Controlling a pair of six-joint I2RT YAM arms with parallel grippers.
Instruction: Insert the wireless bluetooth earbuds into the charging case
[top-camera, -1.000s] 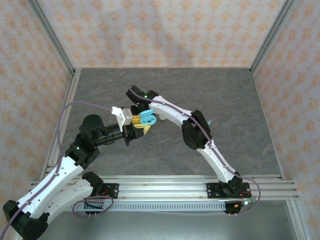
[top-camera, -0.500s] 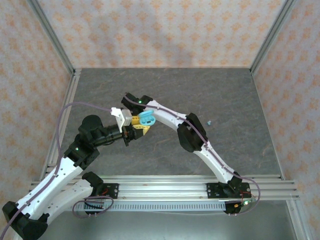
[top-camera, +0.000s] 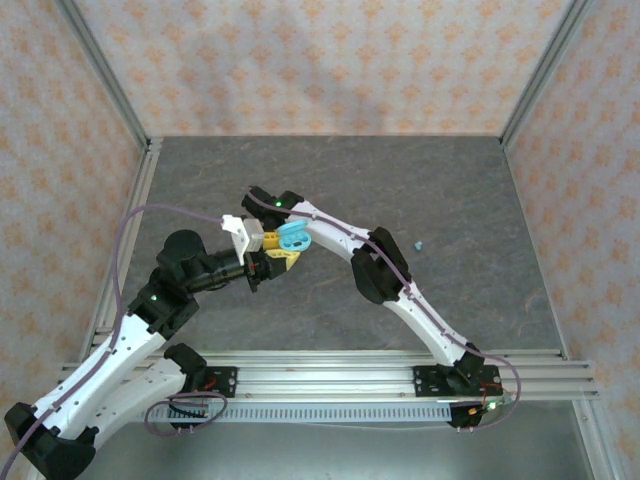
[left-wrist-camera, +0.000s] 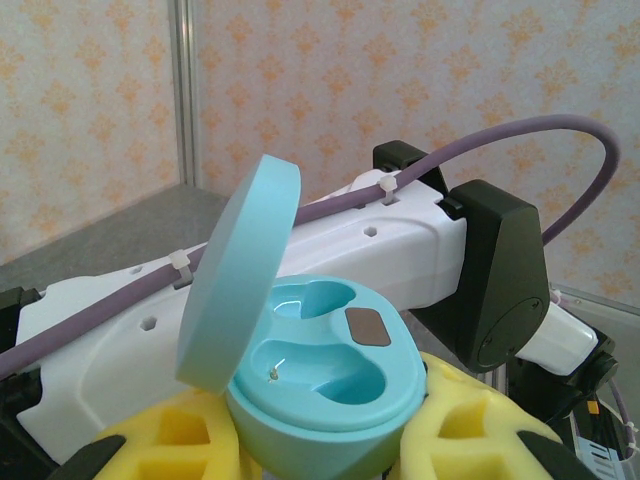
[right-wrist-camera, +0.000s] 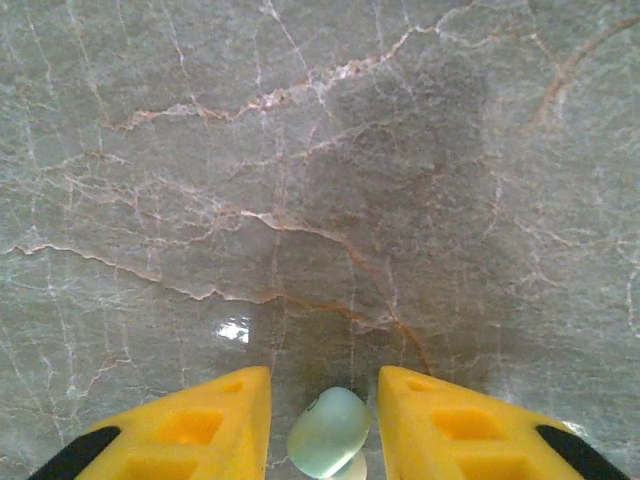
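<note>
One of the wireless bluetooth earbuds (right-wrist-camera: 330, 430) is sitting unpinched between the yellow fingers (right-wrist-camera: 215, 420) of the right gripper (right-wrist-camera: 322, 392). The fingers are standing narrow, with only the pale mint bud in the gap, and the bud is resting on the grey marbled table (right-wrist-camera: 320, 170). A second earbud (top-camera: 418, 245) is lying loose on the table to the right of the right arm (top-camera: 335, 232), well apart from both grippers.

The charging case (left-wrist-camera: 320, 370) is resting in the left gripper (left-wrist-camera: 320, 445), whose yellow fingers are closing on its teal body from both sides. Its lid (left-wrist-camera: 240, 270) is standing hinged open and tilted back to the left, and its two moulded wells (left-wrist-camera: 310, 365) are facing up.

From above, the left arm (top-camera: 130, 335) is reaching up and to the right from its base, carrying the case (top-camera: 293, 236) near the middle of the table. The right arm is bending at the elbow and stretching up and to the left, its wrist lying just behind the case – the two arms are crowding each other there.

Open table (top-camera: 450, 180) is spreading out to the back and right; the patterned walls (top-camera: 320, 60) and frame posts (top-camera: 105, 70) are bounding it on three sides.
</note>
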